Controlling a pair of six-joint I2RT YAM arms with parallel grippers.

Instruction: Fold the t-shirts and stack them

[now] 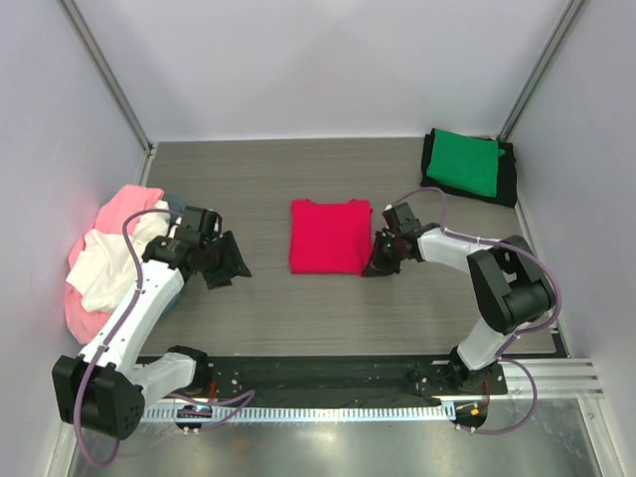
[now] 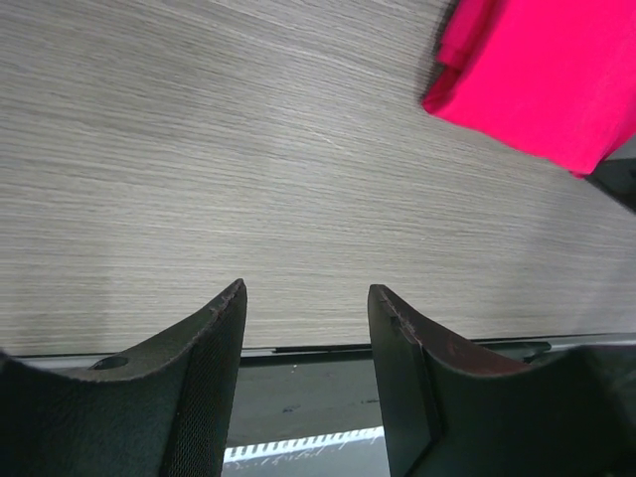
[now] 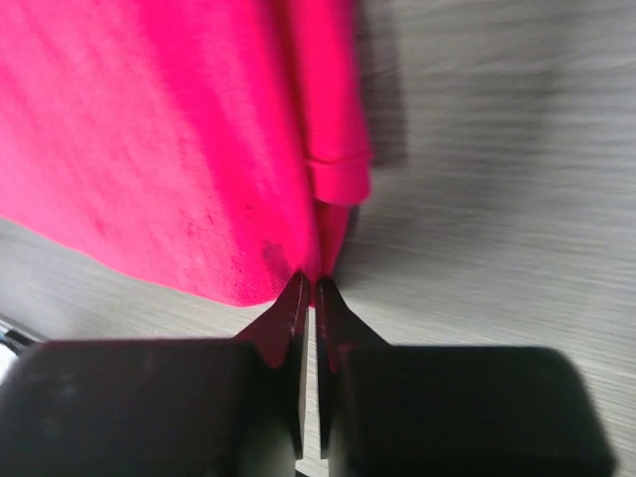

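A folded crimson t-shirt (image 1: 330,236) lies flat at the table's middle. My right gripper (image 1: 379,257) is shut on its near right edge; in the right wrist view the fingertips pinch the cloth (image 3: 199,149) at its hem. My left gripper (image 1: 227,262) is open and empty, left of the crimson shirt and apart from it; the shirt's corner shows at the upper right of the left wrist view (image 2: 542,75). A folded green t-shirt (image 1: 466,162) lies on a black one (image 1: 509,177) at the far right. A heap of light pink (image 1: 124,211) and white (image 1: 109,260) shirts lies at the left.
A greyish-teal bit of cloth (image 1: 176,204) peeks out beside the heap. White walls close the table at left, back and right. A black rail (image 1: 328,376) runs along the near edge between the arm bases.
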